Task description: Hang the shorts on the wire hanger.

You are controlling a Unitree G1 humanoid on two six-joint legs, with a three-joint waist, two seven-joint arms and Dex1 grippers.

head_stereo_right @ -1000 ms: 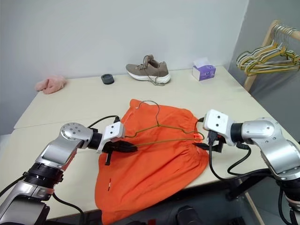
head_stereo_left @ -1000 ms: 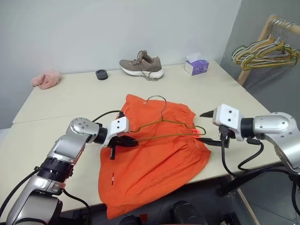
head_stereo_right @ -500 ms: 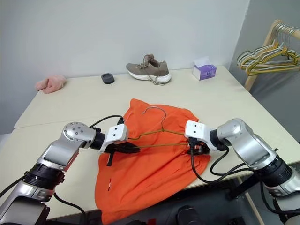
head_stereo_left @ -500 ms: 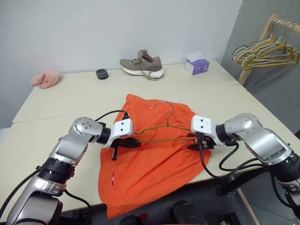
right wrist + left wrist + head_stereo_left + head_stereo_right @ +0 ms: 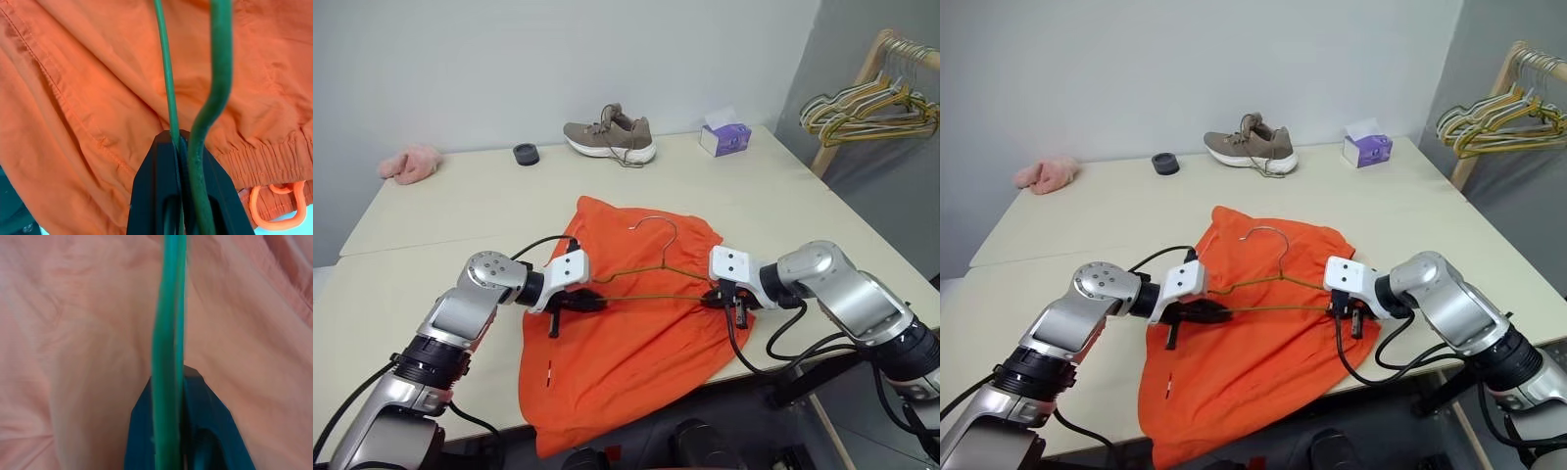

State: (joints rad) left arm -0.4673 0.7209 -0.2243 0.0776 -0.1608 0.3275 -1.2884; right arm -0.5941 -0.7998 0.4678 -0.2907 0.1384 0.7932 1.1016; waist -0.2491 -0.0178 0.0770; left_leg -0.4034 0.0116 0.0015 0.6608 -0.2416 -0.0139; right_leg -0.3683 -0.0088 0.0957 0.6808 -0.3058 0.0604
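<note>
Orange cloth, one pair of shorts [image 5: 636, 323], lay spread on the near part of the pale tabletop [image 5: 460, 196], its lower end hanging over the front edge; one olive-gold wire hanger [image 5: 651, 279] lay on top of it; its long axis ran left to right across the upper part of the shorts, and its hook [image 5: 656, 223] pointed toward the far side of the tabletop. Two grippers were at the hanger, one at each end; the left gripper [image 5: 590, 300] met the left corner, the wire running between its black fingers in the left wrist view, though whether they clamped it could not be told; the right gripper [image 5: 720, 297] was closed on the right corner, pinching the wire [image 5: 168, 73] above the gathered waistband [image 5: 264, 156] and the drawstring loop [image 5: 274, 205]. Farther back stood one brown shoe [image 5: 609, 135], one small black round object [image 5: 526, 155], one pink cloth bundle [image 5: 409, 164] and one purple tissue box [image 5: 724, 135]; several coloured hangers [image 5: 867, 108], bunched too tightly to count, hung on a wooden rack [image 5: 862, 78] to the right, well apart from the tabletop's things.
</note>
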